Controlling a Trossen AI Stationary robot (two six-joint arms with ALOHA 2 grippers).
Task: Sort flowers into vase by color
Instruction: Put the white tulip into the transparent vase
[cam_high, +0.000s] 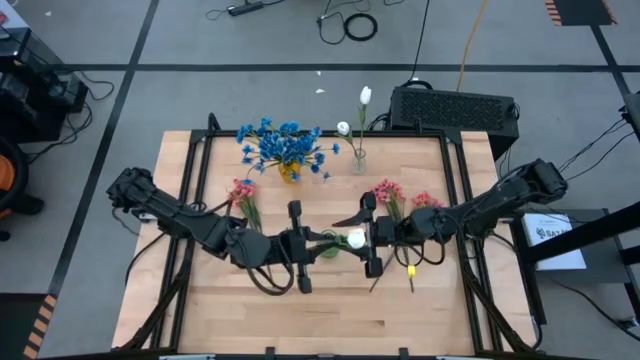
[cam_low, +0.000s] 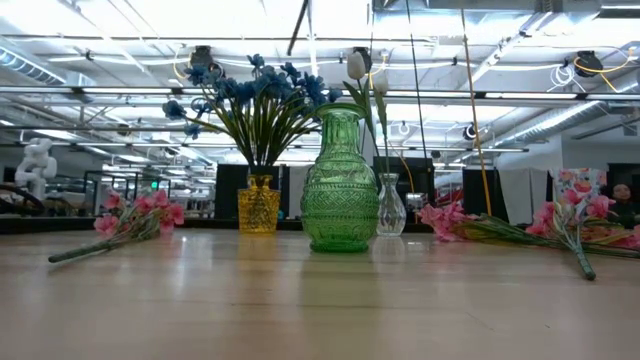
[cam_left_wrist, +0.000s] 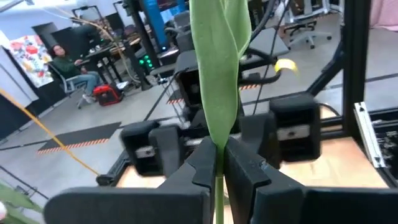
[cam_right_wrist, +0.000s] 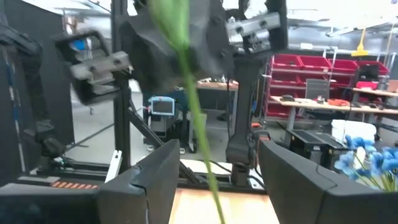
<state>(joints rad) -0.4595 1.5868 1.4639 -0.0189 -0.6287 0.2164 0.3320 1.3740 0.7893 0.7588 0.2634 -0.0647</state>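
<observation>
1. Nearest the left wrist camera, the left tool (cam_left_wrist: 219, 171) is pinched shut on the thin green stem (cam_left_wrist: 218, 205) of a white tulip, whose leaf rises up the centre of the frame.
2. In the high view the white bud (cam_high: 355, 239) sits at the frame's centre, between the two tools, above the green vase (cam_low: 340, 180).
3. The right tool (cam_right_wrist: 217, 180) faces it with its fingers apart around the stem, gripping nothing.
4. The blue flowers (cam_high: 285, 146) already stand in the yellow vase (cam_low: 259, 204), and two white tulips (cam_high: 365, 96) in the clear vase (cam_low: 390, 205), upper centre.
5. Pink sprigs (cam_high: 243, 197) lie on the table (cam_high: 300, 320).
6. This looks like a handover; next, the right tool should close before the left releases.
</observation>
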